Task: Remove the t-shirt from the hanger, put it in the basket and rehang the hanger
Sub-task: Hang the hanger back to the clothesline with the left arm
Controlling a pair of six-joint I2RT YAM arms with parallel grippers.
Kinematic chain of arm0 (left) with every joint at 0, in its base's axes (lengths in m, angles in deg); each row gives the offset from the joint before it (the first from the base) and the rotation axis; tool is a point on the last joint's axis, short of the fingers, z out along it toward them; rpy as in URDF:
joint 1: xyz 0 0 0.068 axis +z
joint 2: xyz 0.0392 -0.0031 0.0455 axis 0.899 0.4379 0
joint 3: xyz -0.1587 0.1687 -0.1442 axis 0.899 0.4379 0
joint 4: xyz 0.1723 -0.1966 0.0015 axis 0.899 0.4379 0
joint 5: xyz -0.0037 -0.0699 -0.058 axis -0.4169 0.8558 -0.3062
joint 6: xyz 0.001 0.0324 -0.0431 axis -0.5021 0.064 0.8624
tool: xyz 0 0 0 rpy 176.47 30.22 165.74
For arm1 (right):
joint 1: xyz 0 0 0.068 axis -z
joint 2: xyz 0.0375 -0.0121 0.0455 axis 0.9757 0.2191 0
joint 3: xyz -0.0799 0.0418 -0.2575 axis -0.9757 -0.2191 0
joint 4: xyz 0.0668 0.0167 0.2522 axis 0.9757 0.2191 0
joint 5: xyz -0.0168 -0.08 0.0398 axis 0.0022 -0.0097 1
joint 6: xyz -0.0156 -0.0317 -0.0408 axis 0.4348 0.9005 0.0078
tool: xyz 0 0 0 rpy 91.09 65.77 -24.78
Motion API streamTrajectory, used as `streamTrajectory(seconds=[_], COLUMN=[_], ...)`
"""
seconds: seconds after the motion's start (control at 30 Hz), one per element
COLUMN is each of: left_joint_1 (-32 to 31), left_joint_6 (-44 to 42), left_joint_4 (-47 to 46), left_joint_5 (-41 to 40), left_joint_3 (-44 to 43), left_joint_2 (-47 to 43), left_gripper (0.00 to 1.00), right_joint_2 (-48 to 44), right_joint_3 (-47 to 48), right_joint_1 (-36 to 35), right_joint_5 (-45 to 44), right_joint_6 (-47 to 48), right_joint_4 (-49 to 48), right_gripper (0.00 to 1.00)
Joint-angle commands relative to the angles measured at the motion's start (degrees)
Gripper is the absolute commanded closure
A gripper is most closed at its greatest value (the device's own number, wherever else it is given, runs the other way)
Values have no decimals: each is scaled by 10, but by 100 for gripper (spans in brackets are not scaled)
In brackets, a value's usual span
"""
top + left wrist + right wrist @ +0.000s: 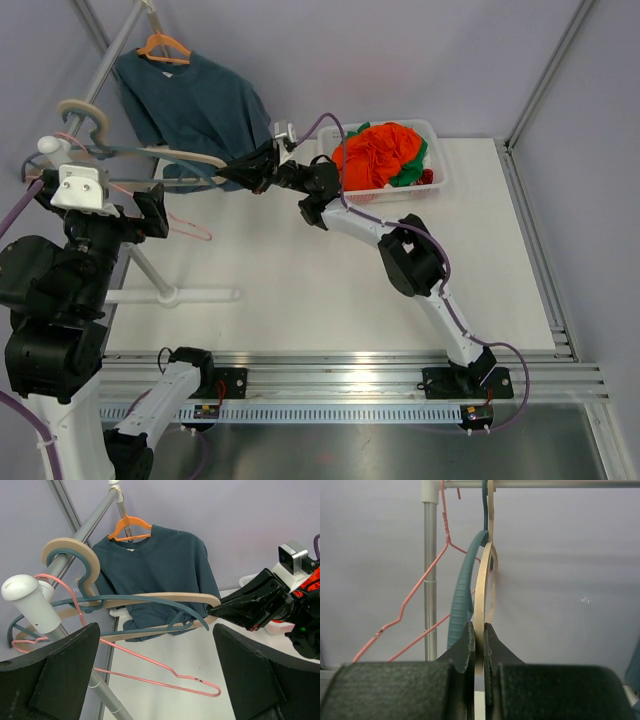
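A dark blue t-shirt (195, 100) (160, 570) hangs on an orange hanger (163, 47) (129, 527) at the far end of the rack's rail (110, 50). My right gripper (240, 167) (479, 627) is shut on the arm end of an empty beige hanger (150, 155) (165, 598) (482, 590), just in front of the shirt's hem. An empty teal hanger (125, 600) (460, 605) hangs beside it. My left gripper (110, 222) (155, 645) stands wide open near the rail's near end. A pink wire hanger (165, 672) lies between and below its fingers, untouched.
A white basket (440, 165) of red and green clothes sits at the back right of the table. The rack's white foot (170, 295) lies on the table's left side. A grey upright post (430, 580) stands behind the hangers.
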Motion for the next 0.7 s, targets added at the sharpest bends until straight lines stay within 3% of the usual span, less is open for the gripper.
streamTrajectory(seconds=[0.0, 0.5, 0.67], left_joint_1=[-1, -1, -1], left_joint_6=[10, 32, 36], left_joint_4=[1, -5, -7], left_joint_5=[-9, 2, 1], left_joint_3=[-21, -28, -29], left_joint_2=[17, 60, 70], left_gripper=[1, 1, 1], right_joint_2=[-54, -121, -125], right_joint_3=[-39, -186, -193], right_joint_1=[-46, -108, -111], right_joint_5=[50, -13, -16], right_joint_6=[27, 115, 118], right_joint_4=[-20, -50, -49], right_gripper=[100, 96, 78])
